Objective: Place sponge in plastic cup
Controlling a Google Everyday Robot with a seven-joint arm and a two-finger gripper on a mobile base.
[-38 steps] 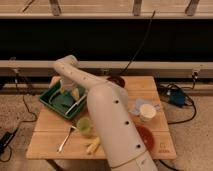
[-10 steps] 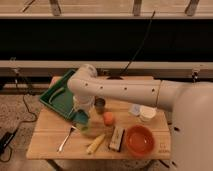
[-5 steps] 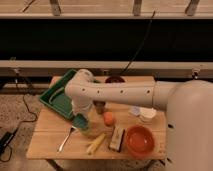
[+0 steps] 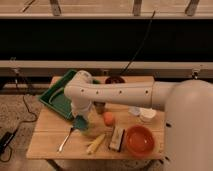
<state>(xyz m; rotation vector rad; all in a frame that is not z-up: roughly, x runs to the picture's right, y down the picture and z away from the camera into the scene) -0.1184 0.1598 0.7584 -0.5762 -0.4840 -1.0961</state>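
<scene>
My gripper (image 4: 81,118) hangs from the white arm over the table's front left, just past the tray's near edge. It is shut on the teal-green sponge (image 4: 79,122), which sits at its tip. The translucent light-green plastic cup (image 4: 91,129) stands upright directly right of and slightly below the sponge. The sponge is at the cup's left rim, and I cannot tell whether it touches it. The arm hides the table behind the gripper.
A green tray (image 4: 56,97) lies at the back left. Close around the cup are a dark metal cup (image 4: 100,107), an orange ball (image 4: 108,118), a yellow oblong item (image 4: 96,144) and a spoon (image 4: 65,140). A tan-and-black block (image 4: 117,138), an orange bowl (image 4: 139,141) and a white container (image 4: 146,115) are to the right.
The gripper has left the tray with the sponge, moved toward the table's front and come up beside the plastic cup. Nothing else on the table has moved.
</scene>
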